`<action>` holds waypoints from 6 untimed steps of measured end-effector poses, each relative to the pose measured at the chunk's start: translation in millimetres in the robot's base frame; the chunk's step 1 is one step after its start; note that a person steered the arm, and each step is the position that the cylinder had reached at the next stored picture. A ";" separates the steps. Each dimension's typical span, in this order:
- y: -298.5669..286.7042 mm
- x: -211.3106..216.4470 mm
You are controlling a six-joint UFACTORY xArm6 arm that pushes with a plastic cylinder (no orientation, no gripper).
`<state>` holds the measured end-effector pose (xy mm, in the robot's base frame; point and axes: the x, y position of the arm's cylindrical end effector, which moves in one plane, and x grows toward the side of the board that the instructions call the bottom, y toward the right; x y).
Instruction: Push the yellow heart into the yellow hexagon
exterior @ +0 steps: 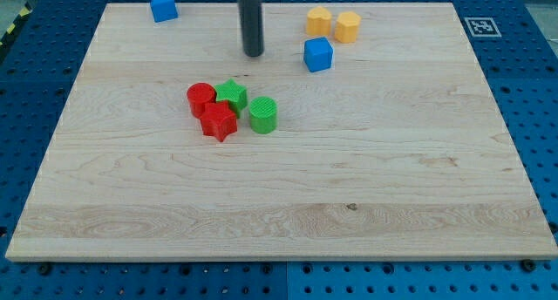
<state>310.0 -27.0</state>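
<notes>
The yellow heart (319, 22) sits near the view's top, right of centre. The yellow hexagon (348, 26) is right beside it on the view's right, touching or nearly touching. My tip (253, 53) is the lower end of the dark rod, to the left of and slightly below the yellow heart, with open board between them. A blue cube (318, 54) lies just below the two yellow blocks, to the right of my tip.
A blue pentagon-like block (163, 6) sits at the top left. A cluster below my tip holds a red cylinder (201, 98), a red star (219, 122), a green star (231, 95) and a green cylinder (263, 114). The wooden board (418, 178) rests on a blue pegboard.
</notes>
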 end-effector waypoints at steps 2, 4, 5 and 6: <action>37.7 -4.3; 24.1 -63.8; 57.6 -67.8; 101.0 -68.2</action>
